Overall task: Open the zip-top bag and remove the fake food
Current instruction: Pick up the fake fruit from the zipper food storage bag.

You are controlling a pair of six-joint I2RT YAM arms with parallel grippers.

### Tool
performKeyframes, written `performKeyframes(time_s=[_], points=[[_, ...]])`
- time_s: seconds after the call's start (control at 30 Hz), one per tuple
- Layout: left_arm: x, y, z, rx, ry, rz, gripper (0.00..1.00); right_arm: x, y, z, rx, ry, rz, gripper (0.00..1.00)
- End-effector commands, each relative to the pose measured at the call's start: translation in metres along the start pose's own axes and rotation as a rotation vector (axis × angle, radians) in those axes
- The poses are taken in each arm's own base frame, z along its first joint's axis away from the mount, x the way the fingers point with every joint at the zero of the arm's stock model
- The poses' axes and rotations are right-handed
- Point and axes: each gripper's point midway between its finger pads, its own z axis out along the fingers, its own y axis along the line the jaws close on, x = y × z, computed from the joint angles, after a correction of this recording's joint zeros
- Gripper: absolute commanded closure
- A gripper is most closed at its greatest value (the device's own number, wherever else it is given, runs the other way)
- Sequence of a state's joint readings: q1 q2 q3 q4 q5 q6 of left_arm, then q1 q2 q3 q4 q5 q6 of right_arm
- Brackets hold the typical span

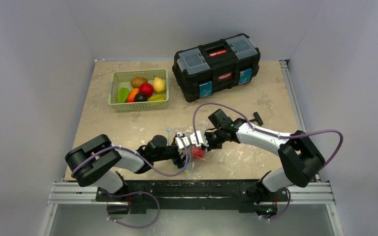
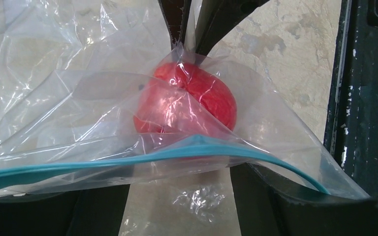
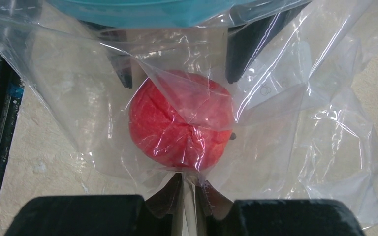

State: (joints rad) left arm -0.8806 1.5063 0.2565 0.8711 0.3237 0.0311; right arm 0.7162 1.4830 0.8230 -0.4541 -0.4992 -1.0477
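L gripper [image 2: 179, 194] gaping at zip-top bag [image 2: 74, 108] teal strip [image 2: 103, 165]; R gripper [image 3: 189, 192] pinching opposite edge, red plastic fruit [image 3: 177, 125] inside, nr table [image 1: 123, 129] front.

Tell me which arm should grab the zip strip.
Left: the left tool straddles the teal strip of the zip-top bag, open; the right tool pinches the opposite end, past the fake food.

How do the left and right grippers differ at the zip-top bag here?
The right gripper is pinched shut on the zip-top bag; the left gripper stands wide open. The right gripper sits away from the teal zip strip; the left gripper sits at it. Both point toward the red fake food inside.
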Motion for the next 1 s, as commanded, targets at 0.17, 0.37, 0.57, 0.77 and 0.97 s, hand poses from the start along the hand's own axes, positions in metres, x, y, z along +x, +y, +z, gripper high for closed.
performKeyframes(time_s=[0.17, 0.37, 0.57, 0.77, 0.97], points=[[-0.04, -0.006, 0.013, 0.037, -0.133, 0.053, 0.0, -0.03, 0.001, 0.003, -0.018, -0.101, -0.047, 0.86], [-0.046, -0.009, 0.019, 0.056, -0.149, 0.046, 0.0, -0.037, 0.006, 0.002, -0.037, -0.13, -0.063, 0.85], [-0.051, -0.015, 0.024, 0.084, -0.156, 0.046, 0.0, -0.044, 0.008, 0.003, -0.052, -0.154, -0.073, 0.85], [-0.054, -0.015, 0.033, 0.078, -0.144, 0.055, 0.0, -0.051, 0.007, 0.003, -0.055, -0.174, -0.057, 0.88], [-0.048, 0.0, 0.036, -0.022, -0.114, 0.042, 0.0, -0.05, 0.006, 0.003, -0.045, -0.163, -0.043, 0.97]])
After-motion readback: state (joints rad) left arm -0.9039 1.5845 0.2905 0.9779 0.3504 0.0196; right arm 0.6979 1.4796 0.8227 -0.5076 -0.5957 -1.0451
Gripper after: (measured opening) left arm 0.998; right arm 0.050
